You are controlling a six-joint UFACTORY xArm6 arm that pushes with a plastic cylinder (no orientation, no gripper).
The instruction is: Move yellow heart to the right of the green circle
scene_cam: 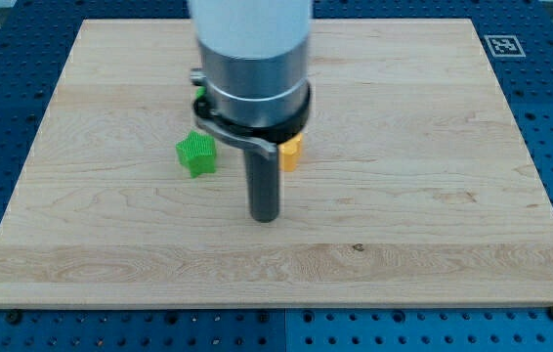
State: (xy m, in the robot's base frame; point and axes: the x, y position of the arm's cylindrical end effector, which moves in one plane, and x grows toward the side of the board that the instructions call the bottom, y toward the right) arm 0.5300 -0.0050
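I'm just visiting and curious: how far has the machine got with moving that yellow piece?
Done: the yellow block, shape partly hidden by the arm, already lies to the view's right of the green block. In hand: my tip sits just below and left of the yellow block. Left: perhaps a final nudge; a second green piece peeks out behind the arm.

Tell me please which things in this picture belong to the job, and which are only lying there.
Belong to the job:
- yellow block, mostly hidden behind the arm, shape unclear
- small green piece at the arm's left edge, perhaps the green circle
- my tip, below and left of the yellow block

Only lying there:
- green block, ridged
- wooden board
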